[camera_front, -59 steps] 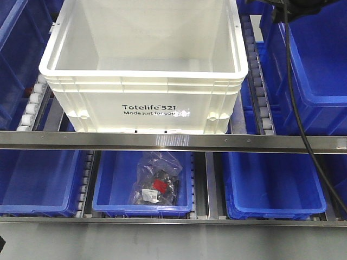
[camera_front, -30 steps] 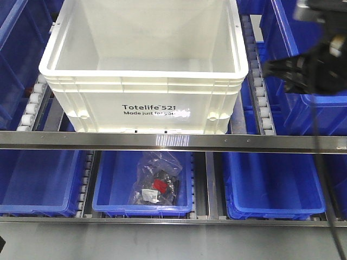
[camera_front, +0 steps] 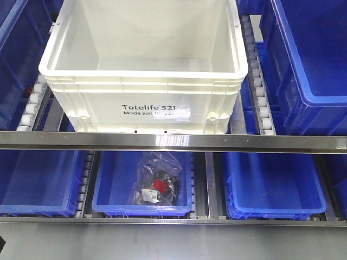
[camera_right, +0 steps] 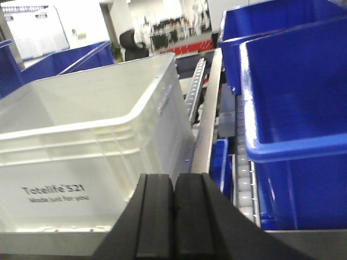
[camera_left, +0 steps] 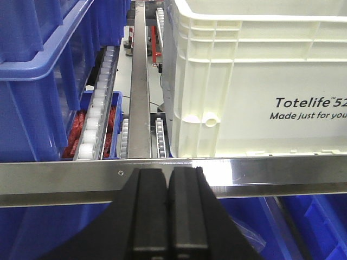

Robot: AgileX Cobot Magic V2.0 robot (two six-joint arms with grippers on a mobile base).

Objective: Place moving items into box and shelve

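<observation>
The box (camera_front: 143,103), a large white crate printed "Totelife 521", stands on the upper tier of the shelve (camera_front: 173,142), on its roller tracks behind the silver front rail. No gripper shows in the front view. In the left wrist view my left gripper (camera_left: 169,179) is shut and empty, just in front of the rail (camera_left: 65,173), below the box's left corner (camera_left: 200,116). Seen from the right wrist, my right gripper (camera_right: 174,181) is shut and empty, near the box's right front corner (camera_right: 81,157). The moving items are out of view.
Blue bins flank the box on the upper tier (camera_front: 314,59) (camera_left: 38,81) (camera_right: 298,97). On the lower tier stand three blue bins; the middle one (camera_front: 108,184) holds a clear plastic bag (camera_front: 157,179) of dark parts. White rollers (camera_front: 259,92) run beside the box.
The right arm and its black cable, seen at the upper right of the front view before, have gone out of that view. The box has not moved.
</observation>
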